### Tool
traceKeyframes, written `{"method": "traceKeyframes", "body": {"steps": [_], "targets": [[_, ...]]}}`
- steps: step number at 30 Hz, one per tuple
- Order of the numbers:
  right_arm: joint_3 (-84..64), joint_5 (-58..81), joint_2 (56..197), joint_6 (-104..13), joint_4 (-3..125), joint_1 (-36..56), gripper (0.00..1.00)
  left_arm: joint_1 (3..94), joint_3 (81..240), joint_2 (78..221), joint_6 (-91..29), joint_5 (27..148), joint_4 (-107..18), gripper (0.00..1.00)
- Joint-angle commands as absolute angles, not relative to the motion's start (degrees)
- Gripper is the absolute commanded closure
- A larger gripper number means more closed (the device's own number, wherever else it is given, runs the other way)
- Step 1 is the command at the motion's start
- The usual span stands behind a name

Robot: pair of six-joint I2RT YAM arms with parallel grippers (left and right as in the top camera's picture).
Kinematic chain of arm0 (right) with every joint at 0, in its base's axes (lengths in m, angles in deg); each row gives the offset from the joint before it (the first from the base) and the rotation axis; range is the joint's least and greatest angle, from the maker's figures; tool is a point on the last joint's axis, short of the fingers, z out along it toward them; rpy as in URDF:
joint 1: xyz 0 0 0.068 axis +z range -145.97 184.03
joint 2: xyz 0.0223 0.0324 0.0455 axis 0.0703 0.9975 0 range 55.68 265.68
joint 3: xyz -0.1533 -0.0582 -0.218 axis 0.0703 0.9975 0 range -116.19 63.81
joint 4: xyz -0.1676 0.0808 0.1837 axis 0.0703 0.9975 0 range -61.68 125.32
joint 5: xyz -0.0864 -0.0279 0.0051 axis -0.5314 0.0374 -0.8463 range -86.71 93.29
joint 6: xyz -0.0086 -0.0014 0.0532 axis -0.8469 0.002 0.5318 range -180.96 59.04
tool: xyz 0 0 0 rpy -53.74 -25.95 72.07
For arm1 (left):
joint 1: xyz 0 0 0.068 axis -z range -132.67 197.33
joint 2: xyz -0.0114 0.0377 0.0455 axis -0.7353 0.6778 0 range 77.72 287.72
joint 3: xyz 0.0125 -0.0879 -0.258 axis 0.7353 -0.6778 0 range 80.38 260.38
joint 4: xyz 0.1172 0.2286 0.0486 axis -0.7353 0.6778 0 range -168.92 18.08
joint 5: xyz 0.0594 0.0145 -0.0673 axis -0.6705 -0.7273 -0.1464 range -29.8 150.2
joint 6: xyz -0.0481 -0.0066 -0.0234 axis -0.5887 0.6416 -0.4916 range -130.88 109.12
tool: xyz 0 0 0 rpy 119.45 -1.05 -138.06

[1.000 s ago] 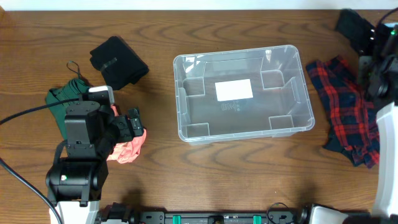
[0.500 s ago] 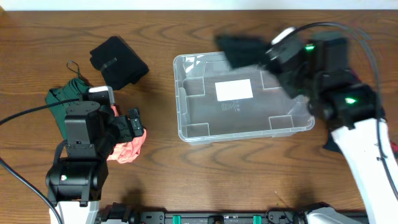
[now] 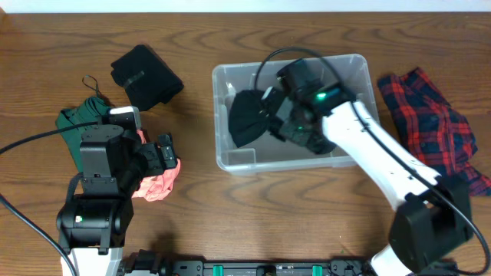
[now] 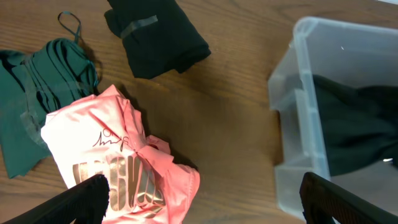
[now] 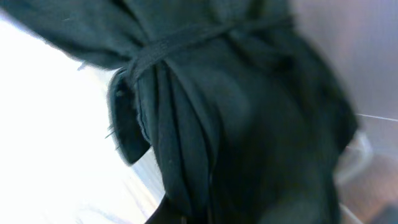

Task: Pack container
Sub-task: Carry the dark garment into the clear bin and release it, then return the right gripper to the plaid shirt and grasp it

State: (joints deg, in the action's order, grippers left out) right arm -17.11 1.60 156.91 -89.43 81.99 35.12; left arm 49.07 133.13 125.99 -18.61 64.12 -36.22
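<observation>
The container is a clear plastic bin at the table's middle; its left wall also shows in the left wrist view. My right gripper reaches into its left half and is shut on a dark garment, which hangs down inside the bin. That garment fills the right wrist view and hides the fingers. It also shows through the bin wall in the left wrist view. My left gripper is open and empty high above a pink shirt, which also shows in the left wrist view.
A folded black garment lies at the back left, a green garment to the left of my left arm. A red plaid shirt lies to the right of the container. My right arm stretches over the bin's right half.
My right arm has swung from the table's far right to over the container, carrying the dark garment, and lowered it into the bin's left half. The left arm has not moved.
</observation>
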Motion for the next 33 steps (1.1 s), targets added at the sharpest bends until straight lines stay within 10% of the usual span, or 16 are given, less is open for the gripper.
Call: {"method": "traceKeyframes", "body": {"steps": [1, 9, 19, 33], "targets": [[-17.97, 2.12, 156.34, -90.18, 81.92, 37.09, 0.85, 49.35, 134.34, 126.06, -19.09, 64.03, -36.07, 0.02], [-19.08, -9.15, 144.87, -88.08, 78.25, 35.54, 0.29, 49.35, 134.34, 127.63, -19.11, 64.06, -36.09, 0.02], [-18.8, -17.33, 135.01, -71.14, 75.83, 14.12, 0.14, 49.35, 134.34, 128.31, -19.11, 64.06, -36.09, 0.02], [-12.98, -13.07, 159.4, -73.3, 77.68, -8.88, 0.11, 49.35, 134.34, 128.31, -19.14, 64.08, -36.07, 0.02]]}}
